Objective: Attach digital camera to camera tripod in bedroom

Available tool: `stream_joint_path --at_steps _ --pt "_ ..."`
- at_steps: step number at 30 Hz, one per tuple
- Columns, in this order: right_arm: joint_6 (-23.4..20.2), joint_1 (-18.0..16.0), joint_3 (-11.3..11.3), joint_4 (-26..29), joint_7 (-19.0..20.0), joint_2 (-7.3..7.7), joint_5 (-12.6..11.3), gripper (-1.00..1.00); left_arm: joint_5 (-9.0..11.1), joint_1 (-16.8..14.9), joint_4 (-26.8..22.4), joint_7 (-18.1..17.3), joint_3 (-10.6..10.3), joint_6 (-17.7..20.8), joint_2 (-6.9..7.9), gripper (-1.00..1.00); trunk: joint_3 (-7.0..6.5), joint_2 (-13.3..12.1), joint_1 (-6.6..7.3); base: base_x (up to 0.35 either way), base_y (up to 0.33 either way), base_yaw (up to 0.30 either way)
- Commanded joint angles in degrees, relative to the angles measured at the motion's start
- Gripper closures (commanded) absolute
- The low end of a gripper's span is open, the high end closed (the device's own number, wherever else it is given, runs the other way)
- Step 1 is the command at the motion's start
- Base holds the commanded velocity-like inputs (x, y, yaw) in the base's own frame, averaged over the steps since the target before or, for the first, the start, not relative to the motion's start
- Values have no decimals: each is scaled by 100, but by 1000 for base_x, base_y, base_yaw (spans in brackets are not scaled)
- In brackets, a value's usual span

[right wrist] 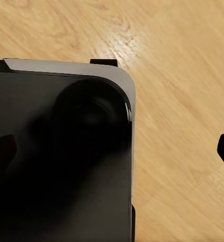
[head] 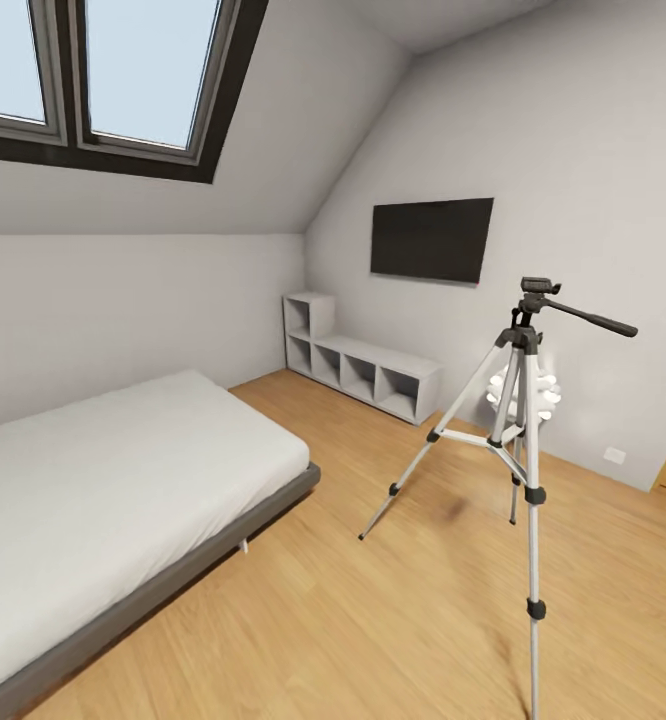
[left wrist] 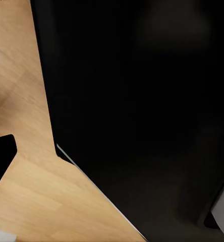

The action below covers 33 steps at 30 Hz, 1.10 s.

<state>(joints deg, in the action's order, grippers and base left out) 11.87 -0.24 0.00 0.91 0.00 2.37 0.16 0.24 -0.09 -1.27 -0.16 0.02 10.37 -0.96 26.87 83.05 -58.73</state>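
The bed [head: 113,470] lies at the left, shelves [head: 363,365] and a TV [head: 432,238] along the far wall, and the tripod [head: 521,420] stands at the right on its 3 legs, head bare, pan handle jutting right. No camera is visible, so its place is unknown. Both wrist views look down past dark robot body onto the wood floor [right wrist: 182,75]; whether either pair of jaws is open or closed I cannot tell. Driving in carelessly could clip a splayed leg and topple the tripod.
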Motion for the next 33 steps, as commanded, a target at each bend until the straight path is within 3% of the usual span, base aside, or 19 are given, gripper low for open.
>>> stream_joint_path --at_steps 1,7,11,12,14,18,23,29,31,32,33 --pt "17 -2 0 -3 0 0 2 -100 2 0 -13 -2 1 35 0 -100 6 3 0 0 0 -5" --pt "15 -2 8 -3 -3 1 6 -100 2 0 -15 0 11 28 14 -100 6 3 0 0 0 -1" --pt "10 -2 29 46 -16 6 25 -100 -4 0 -227 5 19 43 109 -100 6 3 0 0 0 0" --pt "3 -2 43 481 -45 26 48 -100 -2 2 -980 21 23 111 296 -100 6 3 0 0 0 0" --pt "-2 -2 43 754 -82 41 57 -100 -1 2 -1371 26 23 179 376 -100 6 3 0 0 0 0" --pt "-13 -2 38 1390 -201 58 63 -100 1 1 -2121 30 28 493 466 -100 6 3 0 0 0 0" --pt "-61 -2 32 2545 -355 67 63 -100 2 3 -3305 27 32 1336 511 -100 6 3 0 0 0 0" --pt "-205 -41 21 3958 -418 70 60 -100 7 -12 -5091 18 33 2423 481 -100 6 3 0 0 0 0" --pt "-511 -148 19 4615 -416 66 52 -100 9 -34 -5881 12 33 2936 383 -100 6 3 0 0 0 0" --pt "-1071 -440 14 5283 -402 63 37 -100 11 -123 -6775 -5 33 3547 209 -100 6 3 0 0 0 0" --pt "-1185 -526 13 5373 -401 61 36 -100 11 -162 -6929 -9 33 3667 183 -100 6 3 0 0 0 0"
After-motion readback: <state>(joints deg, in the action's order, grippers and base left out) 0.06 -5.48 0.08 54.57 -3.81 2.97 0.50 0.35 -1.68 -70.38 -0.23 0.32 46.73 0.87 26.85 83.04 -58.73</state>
